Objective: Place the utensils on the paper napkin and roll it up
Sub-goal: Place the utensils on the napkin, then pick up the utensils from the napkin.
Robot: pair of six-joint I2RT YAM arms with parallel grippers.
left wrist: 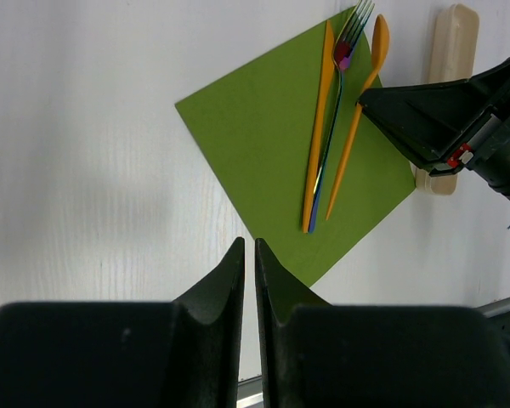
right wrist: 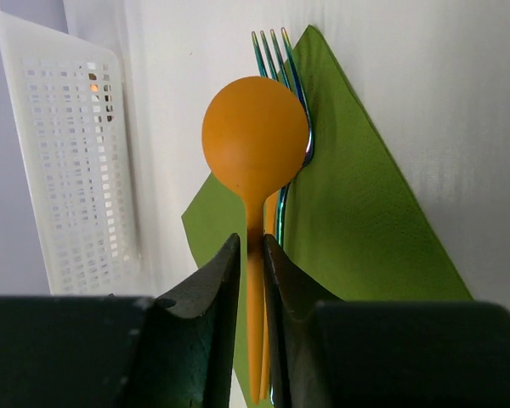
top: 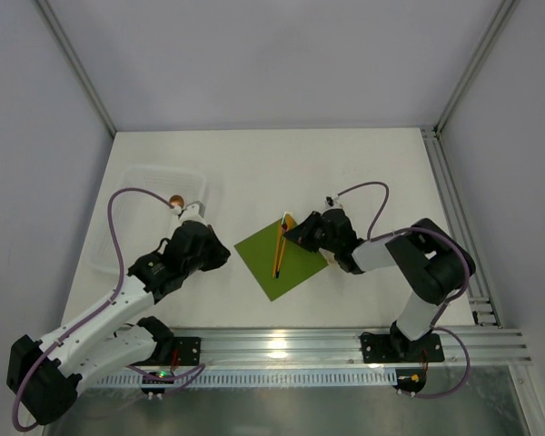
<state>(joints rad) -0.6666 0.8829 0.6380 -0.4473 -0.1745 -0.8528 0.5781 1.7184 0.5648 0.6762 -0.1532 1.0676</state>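
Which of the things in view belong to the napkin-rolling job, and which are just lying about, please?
Job in hand:
- green paper napkin
- orange spoon, between the right fingers
- orange knife
- iridescent fork

Lying about:
- white perforated tray
- cream oblong object, not identifiable

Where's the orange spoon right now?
The orange spoon sits mid-frame in the right wrist view, pinched in the right tool, over the green napkin beside the iridescent fork.
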